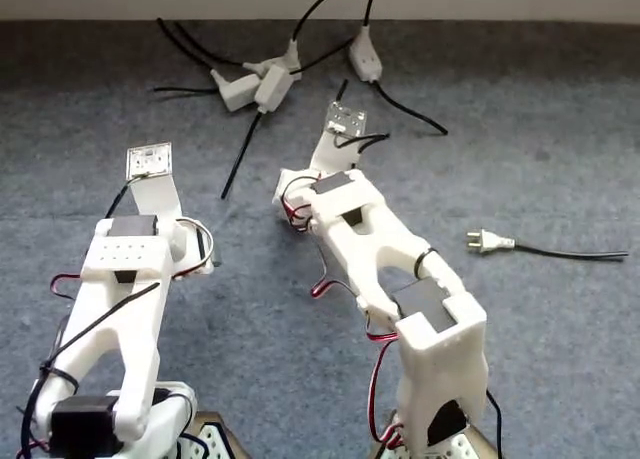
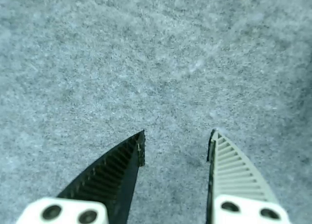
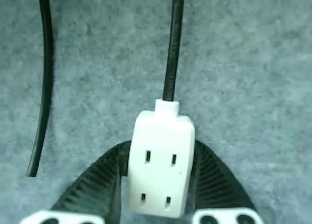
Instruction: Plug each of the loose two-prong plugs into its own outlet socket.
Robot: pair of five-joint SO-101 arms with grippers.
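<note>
One outlet socket (image 3: pixel 160 160) (white) pinched in right claw (image 3: pixel 161 147)

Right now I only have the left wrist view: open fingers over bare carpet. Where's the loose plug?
Observer: The two-prong plug lies on the carpet off the right arm's outer side, with its cord trailing away from the arm.
Operator: Is the right gripper free?
Observer: No, it's shut on a white outlet socket. Both slot pairs are empty and face its wrist camera.
Operator: Anything else to plug into?
Observer: A cluster of white connectors with black cords lies beyond both arms, at the far side of the carpet. I can't tell which of them are already mated.
</note>
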